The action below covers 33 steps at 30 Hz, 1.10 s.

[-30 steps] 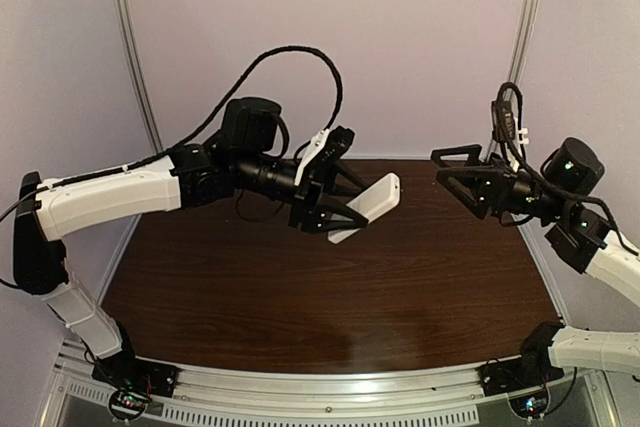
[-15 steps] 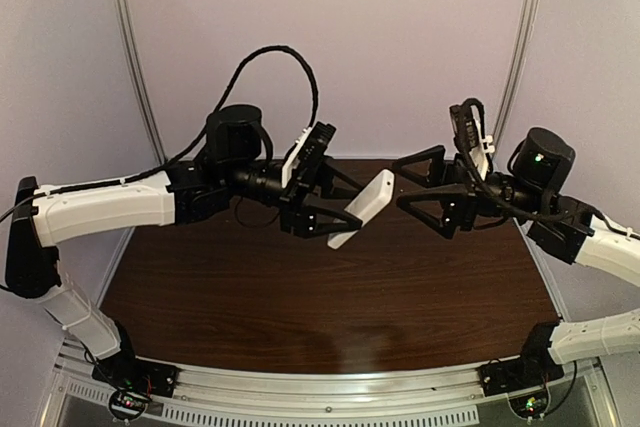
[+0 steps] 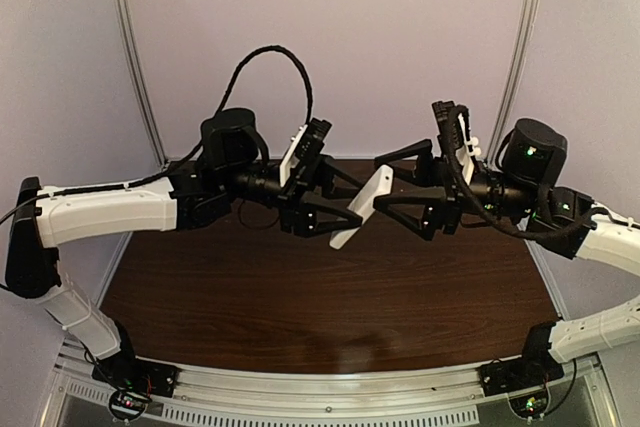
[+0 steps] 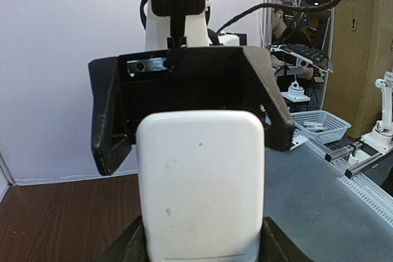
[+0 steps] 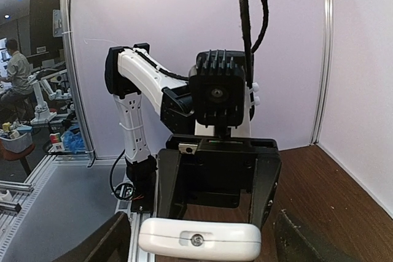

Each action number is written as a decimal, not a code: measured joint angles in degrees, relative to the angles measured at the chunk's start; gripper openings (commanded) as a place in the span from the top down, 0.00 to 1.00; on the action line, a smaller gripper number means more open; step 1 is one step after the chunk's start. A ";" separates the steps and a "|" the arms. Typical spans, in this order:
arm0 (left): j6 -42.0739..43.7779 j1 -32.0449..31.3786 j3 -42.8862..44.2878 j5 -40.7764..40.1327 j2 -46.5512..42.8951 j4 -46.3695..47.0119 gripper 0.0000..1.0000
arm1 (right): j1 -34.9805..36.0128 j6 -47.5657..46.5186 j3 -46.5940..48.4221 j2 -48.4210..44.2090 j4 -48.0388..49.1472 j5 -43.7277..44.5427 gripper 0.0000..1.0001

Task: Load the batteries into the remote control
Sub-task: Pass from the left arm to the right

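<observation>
My left gripper [image 3: 343, 204] is shut on the lower part of the white remote control [image 3: 364, 202] and holds it tilted in the air above the table. In the left wrist view its plain white back [image 4: 199, 182] fills the middle between my left fingers [image 4: 126, 248]. My right gripper [image 3: 385, 187] is open, its fingers on either side of the remote's far end without touching it. In the right wrist view that end [image 5: 199, 239] lies between my right fingers [image 5: 107, 243]. The batteries are not in view.
The dark wooden table [image 3: 330, 297] lies below both arms, with a metal rail [image 3: 330, 397] along its near edge. Purple walls close the back and sides. A white basket [image 4: 319, 126] stands beyond the table.
My right arm has swung left to the remote, and its open fingers now flank the remote's far end. My left gripper has stayed almost in place with the remote.
</observation>
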 measured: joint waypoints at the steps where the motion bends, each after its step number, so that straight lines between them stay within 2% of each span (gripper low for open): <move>1: -0.22 0.00 -0.13 0.00 0.00 0.35 0.73 | 0.33 -0.63 0.22 0.22 -0.26 0.39 0.20; 4: -0.68 0.00 -0.33 -0.04 0.00 0.98 0.73 | 1.03 -1.44 0.24 0.76 -0.90 1.38 0.21; 8: -1.46 0.00 -0.50 -0.04 0.00 1.97 0.73 | 1.31 -2.27 0.24 1.33 -1.14 2.49 0.27; 16: -2.71 0.00 -1.42 -1.05 0.00 4.00 0.71 | 1.92 -2.69 0.24 1.46 -1.22 3.82 0.46; 18: -2.89 0.00 -1.66 -1.62 0.00 4.26 0.65 | 1.95 -2.69 0.24 1.46 -1.40 4.11 0.54; 20: -3.04 0.00 -1.88 -2.12 0.00 4.33 0.55 | 1.99 -2.56 0.24 1.46 -1.60 4.50 0.61; 25: -3.02 0.00 -2.97 -3.32 -0.11 4.92 0.11 | 2.16 -2.38 0.26 1.46 -2.97 5.64 0.69; 26: -2.86 0.02 -3.13 -4.04 -0.22 4.76 0.05 | 2.14 -2.32 0.31 1.46 -3.58 6.21 0.69; 33: -4.76 6.05 -7.17 -8.37 -4.13 2.05 0.03 | 1.46 -2.21 3.74 2.32 -11.19 12.52 0.72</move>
